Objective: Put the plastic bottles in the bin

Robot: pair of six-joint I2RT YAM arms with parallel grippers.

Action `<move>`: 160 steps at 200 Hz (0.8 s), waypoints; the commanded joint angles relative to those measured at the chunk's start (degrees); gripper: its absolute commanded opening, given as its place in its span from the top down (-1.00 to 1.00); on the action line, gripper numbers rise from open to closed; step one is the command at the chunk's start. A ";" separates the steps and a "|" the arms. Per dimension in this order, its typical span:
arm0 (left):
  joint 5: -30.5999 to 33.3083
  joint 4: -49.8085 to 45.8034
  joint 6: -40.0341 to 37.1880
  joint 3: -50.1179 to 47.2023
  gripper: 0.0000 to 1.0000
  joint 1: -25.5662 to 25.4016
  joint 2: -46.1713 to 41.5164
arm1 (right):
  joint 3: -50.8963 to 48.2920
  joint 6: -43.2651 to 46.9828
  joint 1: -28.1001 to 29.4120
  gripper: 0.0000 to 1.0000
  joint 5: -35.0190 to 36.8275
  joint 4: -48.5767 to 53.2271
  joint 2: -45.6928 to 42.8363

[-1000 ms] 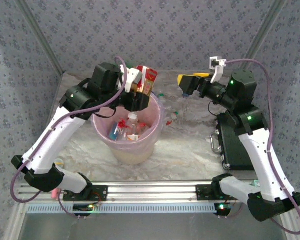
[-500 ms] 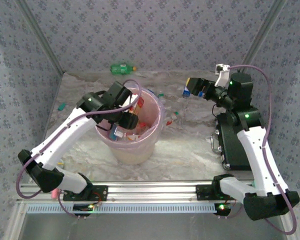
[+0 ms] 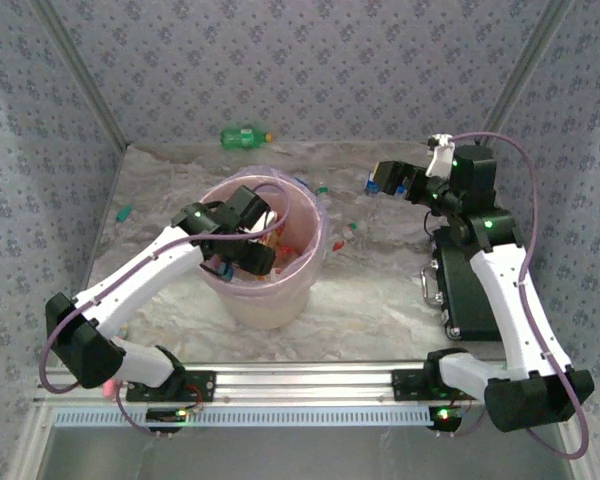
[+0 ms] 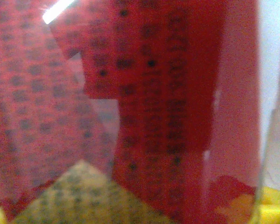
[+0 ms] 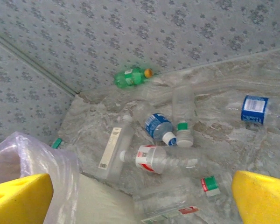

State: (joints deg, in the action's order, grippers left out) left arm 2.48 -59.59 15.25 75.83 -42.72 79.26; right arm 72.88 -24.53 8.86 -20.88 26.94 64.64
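My left gripper [image 3: 252, 256] is down inside the bin [image 3: 270, 300], a beige bucket lined with a pink bag. A red-labelled bottle [image 4: 168, 93] sits blurred right against the left wrist camera, with yellow fingers [image 4: 276, 205] at the bottom corners; whether they still grip it is unclear. Other bottles lie in the bin. My right gripper [image 3: 385, 178] [image 5: 140, 200] hangs open above the table to the right of the bin. Below it lie several plastic bottles: a red-and-white labelled one [image 5: 158, 158], a blue-labelled one [image 5: 158, 127] and a flat clear one [image 5: 114, 147]. A green bottle [image 3: 245, 134] [image 5: 130, 77] lies against the back wall.
A black box [image 3: 470, 290] sits on the table under the right arm. A small teal object [image 3: 123, 212] lies near the left wall. Patterned walls close in the table on three sides. The bin's bag rim [image 5: 18, 154] shows at the lower left of the right wrist view.
My left gripper has come down from above the bin's far rim into the bin, carrying the red-labelled bottle. The right gripper has shifted slightly and stayed open.
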 commanded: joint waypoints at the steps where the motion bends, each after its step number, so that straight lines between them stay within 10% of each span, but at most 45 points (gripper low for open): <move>1: -0.96 2.96 -0.25 -1.81 -0.39 0.57 -1.04 | 0.14 0.39 -0.47 -1.00 2.47 2.72 0.87; 77: -1.43 1.99 -1.02 -1.06 -0.99 0.63 -2.24 | 3.26 -5.73 0.01 -1.00 10.35 7.25 6.83; 160: 2.49 -3.24 1.63 7.34 -1.00 0.54 -6.76 | 7.02 -36.21 -1.42 -1.00 23.86 -3.09 26.24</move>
State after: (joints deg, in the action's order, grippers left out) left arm 3.55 -60.07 15.27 80.14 -42.37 75.18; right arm 76.47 -47.94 7.57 -2.94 28.10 85.17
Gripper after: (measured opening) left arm 0.997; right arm 0.999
